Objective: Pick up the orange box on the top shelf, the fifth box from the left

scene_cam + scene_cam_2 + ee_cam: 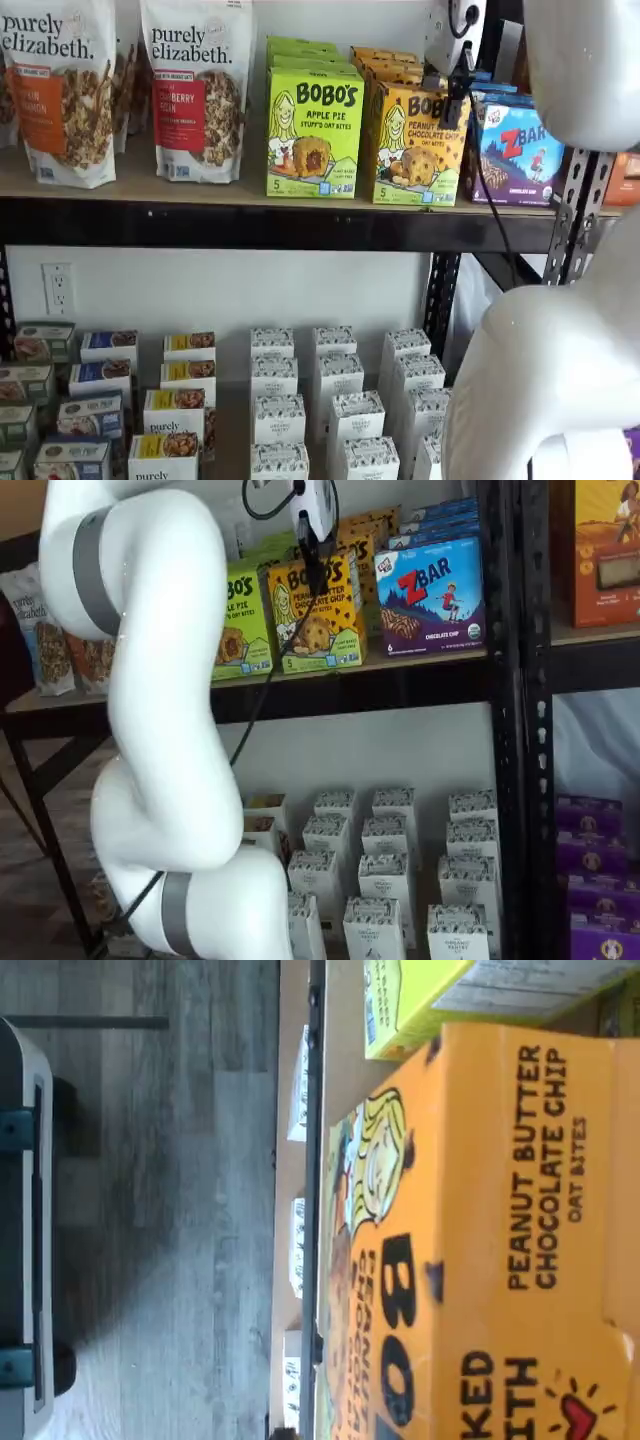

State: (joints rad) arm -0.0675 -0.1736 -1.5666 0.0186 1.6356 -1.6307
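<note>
The upright yellow-orange cardboard box printed with peanut butter chocolate chip lettering and a cartoon blonde girl stands near the front edge of the long tan wooden top shelf, between a lime-green apple pie carton on its left and a blue-purple ZBar box on its right. The white-bodied end effector with black fingers hangs directly in front of the orange box's upper part in both shelf views, a black cable trailing below it. Whether the fingers are parted or pressed on the carton cannot be told. The wrist view shows the carton's face and top filling much of the frame.
</note>
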